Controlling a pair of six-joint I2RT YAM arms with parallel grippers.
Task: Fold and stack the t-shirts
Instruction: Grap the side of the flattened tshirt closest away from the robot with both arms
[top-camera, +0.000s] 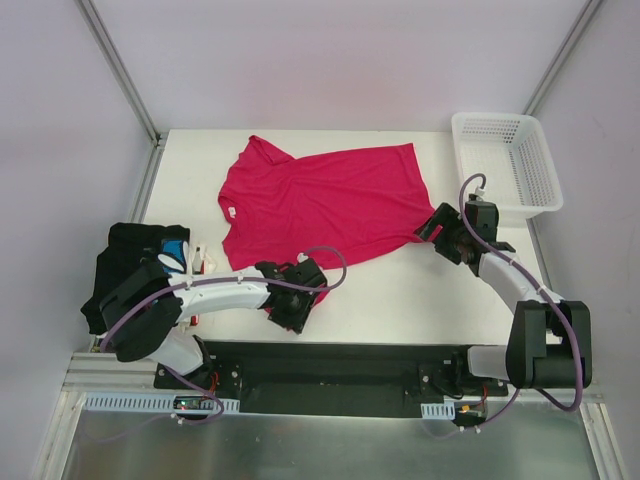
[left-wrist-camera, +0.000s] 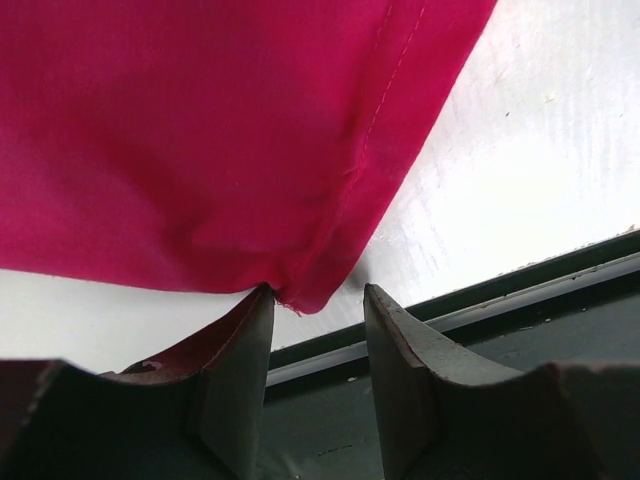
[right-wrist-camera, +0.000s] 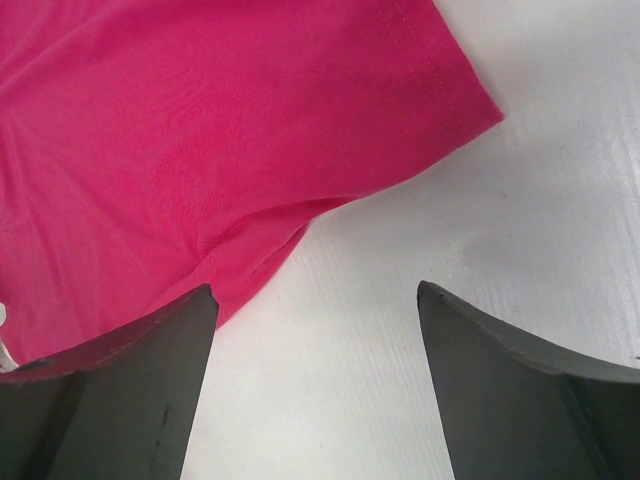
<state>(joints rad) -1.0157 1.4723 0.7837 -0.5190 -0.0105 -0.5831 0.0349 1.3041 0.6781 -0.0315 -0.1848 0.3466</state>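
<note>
From above, the crimson-pink t-shirt (top-camera: 320, 200) lies spread flat mid-table (top-camera: 400, 290). My left gripper (top-camera: 292, 312) is at its near hem corner and my right gripper (top-camera: 432, 228) at its right edge. A black t-shirt (top-camera: 125, 250) is heaped at the left edge and the lattice basket (top-camera: 545, 175) stands far right, with bare white board along the near side.

At my left wrist, the jaws stand partly apart. The soft stitched hem corner droops between the tips, touching one finger (left-wrist-camera: 245, 330) and not pinched.

At my right wrist, the jaws gape wide over smooth tabletop, and one finger (right-wrist-camera: 150, 350) overlaps the shirt's curved edge.
</note>
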